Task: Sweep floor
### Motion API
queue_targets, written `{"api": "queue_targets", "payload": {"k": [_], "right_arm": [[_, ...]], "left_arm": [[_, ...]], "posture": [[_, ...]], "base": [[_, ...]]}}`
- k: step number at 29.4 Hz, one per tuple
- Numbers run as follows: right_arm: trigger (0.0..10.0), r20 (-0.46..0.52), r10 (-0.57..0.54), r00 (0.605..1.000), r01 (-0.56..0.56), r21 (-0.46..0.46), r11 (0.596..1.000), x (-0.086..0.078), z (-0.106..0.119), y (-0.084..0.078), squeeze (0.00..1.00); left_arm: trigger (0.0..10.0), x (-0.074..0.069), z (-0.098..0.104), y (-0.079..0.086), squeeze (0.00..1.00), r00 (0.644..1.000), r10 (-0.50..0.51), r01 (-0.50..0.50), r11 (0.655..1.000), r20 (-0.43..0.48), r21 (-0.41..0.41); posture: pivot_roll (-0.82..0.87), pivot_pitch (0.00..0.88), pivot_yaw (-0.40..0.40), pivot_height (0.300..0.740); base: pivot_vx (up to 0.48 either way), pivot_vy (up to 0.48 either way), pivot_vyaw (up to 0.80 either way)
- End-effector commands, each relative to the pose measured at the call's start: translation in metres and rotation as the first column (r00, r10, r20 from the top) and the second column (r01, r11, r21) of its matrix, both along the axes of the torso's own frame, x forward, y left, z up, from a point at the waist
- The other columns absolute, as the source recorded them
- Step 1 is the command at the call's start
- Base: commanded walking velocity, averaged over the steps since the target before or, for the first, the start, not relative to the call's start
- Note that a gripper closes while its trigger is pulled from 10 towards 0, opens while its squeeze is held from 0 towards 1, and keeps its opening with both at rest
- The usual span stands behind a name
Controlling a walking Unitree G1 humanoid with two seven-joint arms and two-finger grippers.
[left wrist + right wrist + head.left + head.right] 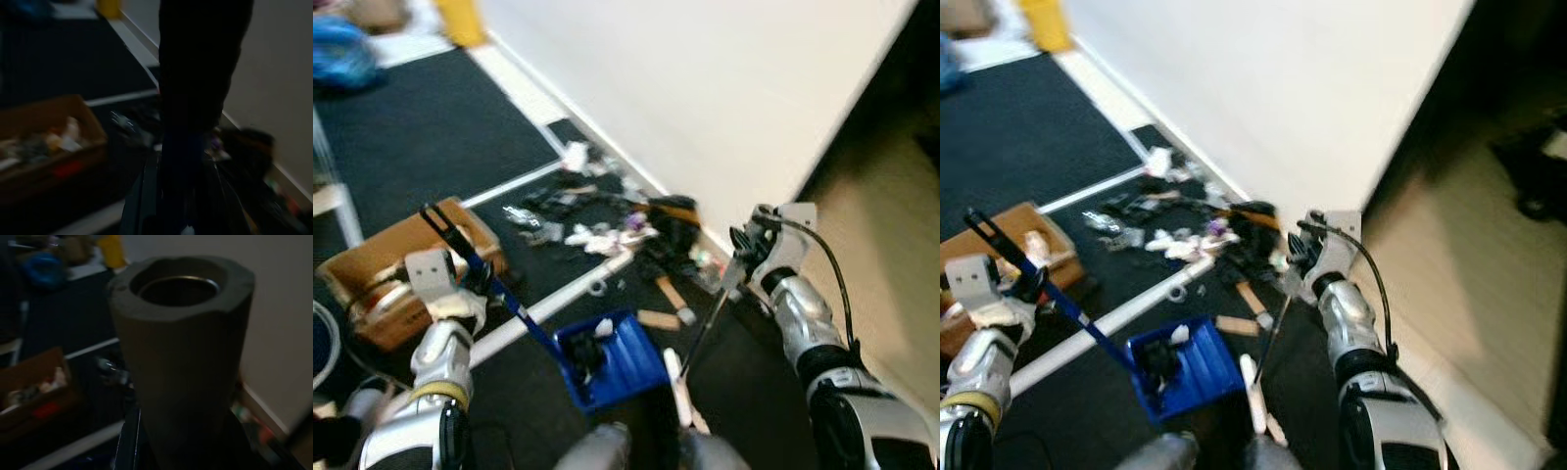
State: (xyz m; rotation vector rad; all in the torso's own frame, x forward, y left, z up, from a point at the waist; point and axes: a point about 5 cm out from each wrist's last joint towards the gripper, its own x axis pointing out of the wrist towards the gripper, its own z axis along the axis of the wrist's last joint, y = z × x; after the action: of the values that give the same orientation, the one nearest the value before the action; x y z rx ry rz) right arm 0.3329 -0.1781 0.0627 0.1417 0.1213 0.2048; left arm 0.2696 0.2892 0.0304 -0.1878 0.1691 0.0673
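No text, label, brand or number can be read anywhere. The cardboard box and the litter by the wall carry only blurred colour patches, too soft to make out

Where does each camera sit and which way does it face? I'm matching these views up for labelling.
Left eye view: on the head, looking down at the blue dustpan and litter pile by the wall; both silver arms show, left gripper, right gripper.
Right eye view: the same, set slightly to the right.
Left wrist view: along the dark dustpan handle.
Right wrist view: down the grey broom handle.
Both wrist views share the cardboard box.
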Motion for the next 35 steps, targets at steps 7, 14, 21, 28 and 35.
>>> {"api": "queue_targets", "payload": {"k": [7, 14, 21, 28, 35], "right_arm": [[10.0, 0.026, -0.023, 0.999, 0.023, 0.012, 1.000, 0.000, 0.002, 0.000, 0.00], [10.0, 0.033, -0.029, 0.999, 0.029, 0.012, 1.000, 0.001, 0.003, -0.002, 0.00], [10.0, 0.035, -0.020, 0.999, 0.020, 0.009, 1.000, 0.001, 0.003, 0.000, 0.00], [10.0, 0.026, -0.025, 0.999, 0.025, 0.008, 1.000, -0.001, 0.000, -0.001, 0.00], [10.0, 0.012, -0.029, 0.999, 0.029, 0.006, 1.000, -0.004, -0.004, -0.001, 0.00]], "left_arm": [[10.0, -0.004, -0.005, -0.001, 0.00, 1.000, 0.001, -0.001, 1.000, -0.023, 0.009], [10.0, -0.014, -0.018, -0.006, 0.00, 0.997, -0.010, 0.009, 1.000, -0.076, -0.003], [10.0, -0.020, -0.031, -0.022, 0.00, 0.990, -0.058, 0.054, 0.998, -0.131, -0.032], [10.0, -0.022, -0.038, -0.031, 0.00, 0.986, -0.070, 0.065, 0.997, -0.152, -0.038], [10.0, -0.014, -0.028, -0.025, 0.00, 0.992, -0.055, 0.053, 0.998, -0.112, -0.021]], "posture": [[0.15, 0.000, -0.020, 0.740], [0.16, 0.000, -0.027, 0.740], [0.15, 0.000, -0.026, 0.740], [0.15, 0.000, -0.022, 0.740], [0.15, 0.000, -0.024, 0.740]], "base": [[0.000, 0.000, 0.79], [0.000, 0.000, 0.79], [0.000, 0.000, 0.79], [0.000, 0.000, 0.79], [0.000, 0.000, 0.79]]}}
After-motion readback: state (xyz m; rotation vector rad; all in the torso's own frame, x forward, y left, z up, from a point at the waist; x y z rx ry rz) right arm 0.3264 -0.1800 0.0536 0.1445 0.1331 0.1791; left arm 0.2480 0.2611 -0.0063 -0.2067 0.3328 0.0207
